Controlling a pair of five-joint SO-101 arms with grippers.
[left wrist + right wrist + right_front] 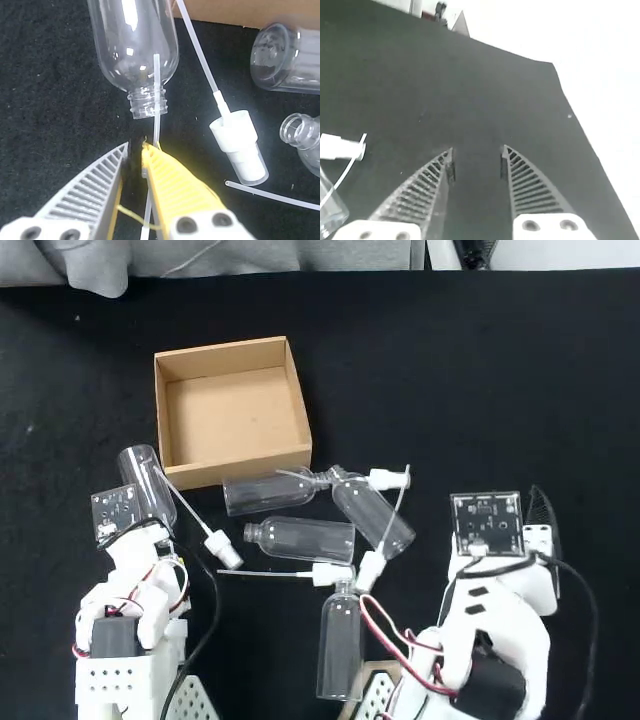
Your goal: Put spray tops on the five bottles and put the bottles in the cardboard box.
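Left tool [135, 146] apparently closed; right tool [477, 149] spread.

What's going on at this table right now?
The left gripper is pinching a spray top's thin dip tube, its end threaded into the neck of a clear bottle lying beside the cardboard box. The right gripper hangs open over the black table. The box is empty; other bottles and loose spray tops lie between the arms.

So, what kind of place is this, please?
Probably a robotics lab test bench: a black-covered table, two small robot arms at its near edge, and staged clear bottles beside a cardboard box.
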